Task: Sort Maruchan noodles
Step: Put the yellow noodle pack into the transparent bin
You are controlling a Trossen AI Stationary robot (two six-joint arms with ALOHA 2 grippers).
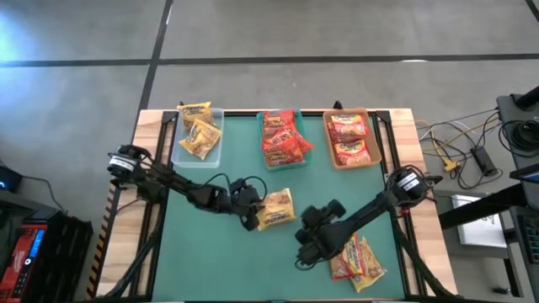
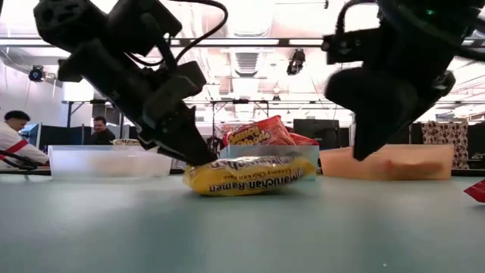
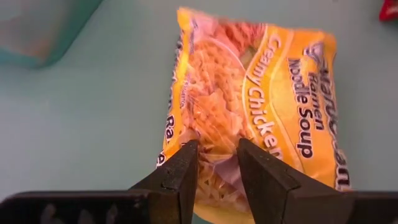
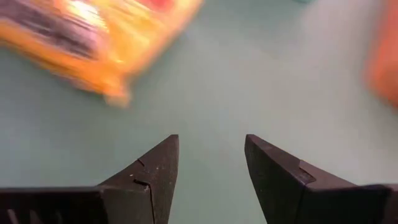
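Note:
A yellow Maruchan packet [image 1: 278,208] lies flat on the green mat near the middle of the table. My left gripper [image 1: 252,215] has come down at its left end and is shut on it. My right gripper [image 1: 306,249] hangs open above the bare mat to the right and nearer the front, with nothing between its fingers [image 4: 163,163]. Two more packets [image 1: 358,261] lie flat on the mat near the front right. A clear tray [image 1: 199,135] holds yellow packets, a teal tray [image 1: 283,137] red ones, and a tan tray [image 1: 349,139] orange-red ones. My left gripper pinches the yellow packet's crinkled film near one short end [image 3: 217,163] between its two fingers. The fingers [image 2: 198,155] come slanting down from the table's left. The packet lies flat on the mat [image 2: 250,176], lifted nowhere.
The three trays stand in a row along the far edge of the mat [image 1: 210,269]. Bare mat lies at the front left and between the two arms. Cables and equipment [image 1: 472,156] sit off the table's right side. People show in the room beyond [image 2: 14,140].

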